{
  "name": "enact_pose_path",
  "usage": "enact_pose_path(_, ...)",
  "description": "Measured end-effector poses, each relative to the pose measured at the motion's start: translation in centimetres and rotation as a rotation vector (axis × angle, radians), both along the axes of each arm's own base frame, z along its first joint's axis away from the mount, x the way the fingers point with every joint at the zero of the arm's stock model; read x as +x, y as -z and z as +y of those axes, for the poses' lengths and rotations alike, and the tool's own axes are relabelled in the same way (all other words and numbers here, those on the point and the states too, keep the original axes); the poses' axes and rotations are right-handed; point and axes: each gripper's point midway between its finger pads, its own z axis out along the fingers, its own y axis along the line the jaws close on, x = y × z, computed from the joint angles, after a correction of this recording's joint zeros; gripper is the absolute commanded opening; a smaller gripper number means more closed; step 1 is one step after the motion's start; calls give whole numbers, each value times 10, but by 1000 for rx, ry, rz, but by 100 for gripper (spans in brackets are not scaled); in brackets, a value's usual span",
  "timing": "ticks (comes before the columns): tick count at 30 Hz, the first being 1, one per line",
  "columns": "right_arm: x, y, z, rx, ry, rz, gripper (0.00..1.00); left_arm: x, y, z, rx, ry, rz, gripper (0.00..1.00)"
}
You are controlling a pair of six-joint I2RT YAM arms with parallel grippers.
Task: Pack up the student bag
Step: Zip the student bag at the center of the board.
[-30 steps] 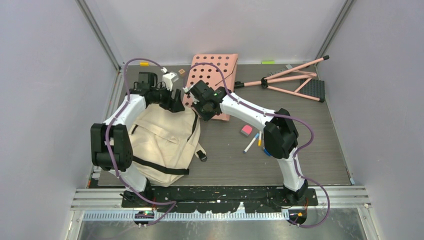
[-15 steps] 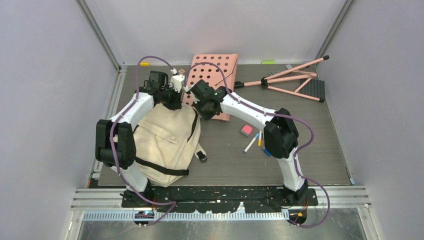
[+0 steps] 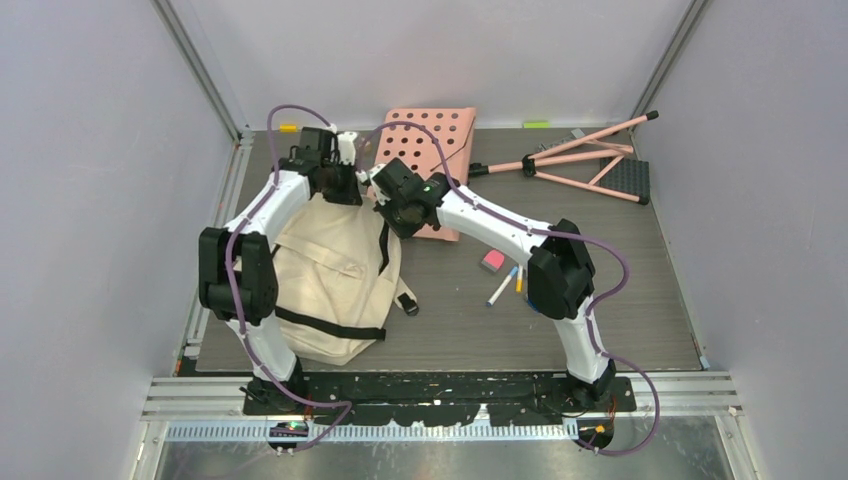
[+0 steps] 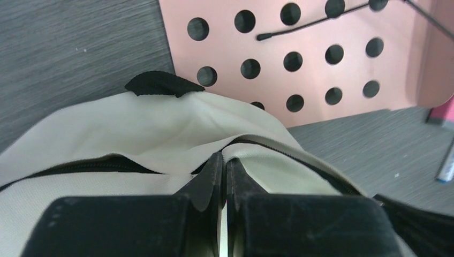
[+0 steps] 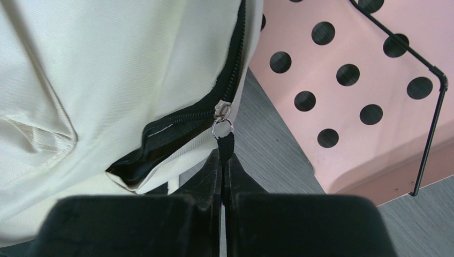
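Grey wood-grain table (image 3: 620, 300) noted as the work surface, matt and flat. Cream woven student bag (image 3: 330, 280) found lying flat on the left half, ahead of the left arm's base, top end towards the far wall and just beside a pink perforated board (image 3: 440, 135). Soft, slack cloth with black straps and zip trim; judged prone to bunching if pulled from one side only. Board rigid and smooth, punched with round holes, crossed by a thin black wire (image 5: 428, 128). Pink folding stand (image 3: 585, 160) lying well apart at far right.

Left gripper (image 4: 224, 160) pressed together on a ridge of the bag's cream cloth at the zip line, near the black webbing loop (image 4: 158, 84). Judged an anchoring hold, serving to keep the top taut for zip travel.

Right gripper (image 5: 222, 160) pinching the black pull tab (image 5: 225, 143), hung by a small metal ring (image 5: 222, 128) from the slider (image 5: 221, 111). Dark gap showing along the black zip to one side of the slider; full extent of the opening not visible. Judged the opening step, with nothing packed so far as can be seen.

Pink eraser (image 3: 492, 261) and pens (image 3: 503, 285) lying on the table to the right of the bag, near the right arm's elbow; presumably contents for loading. Small, hard and light, judged easy to pinch once the mouth is spread.
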Motion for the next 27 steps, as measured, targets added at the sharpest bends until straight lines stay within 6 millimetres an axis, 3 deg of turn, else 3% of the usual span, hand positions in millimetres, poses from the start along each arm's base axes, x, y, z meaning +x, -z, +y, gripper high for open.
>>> enact_pose_path(6, -6, -5, 13, -6, -29, -49, 1, 4, -6, 12, -126, -154, 73, 0)
enact_pose_path(14, 5, -18, 24, 27, -14, -115, 0, 5, -12, 31, -273, -294, 151, 2)
enact_pose_path(20, 2, -20, 25, 16, -11, -117, 1, 5, -18, 33, -300, -300, 160, 38)
enact_pose_path(24, -1, -18, 22, 11, 9, -96, 1, 6, -28, 46, -298, -366, 145, 49)
enact_pose_path(27, -5, -15, 18, 0, 23, -74, 1, 6, -48, 61, -303, -458, 98, 52)
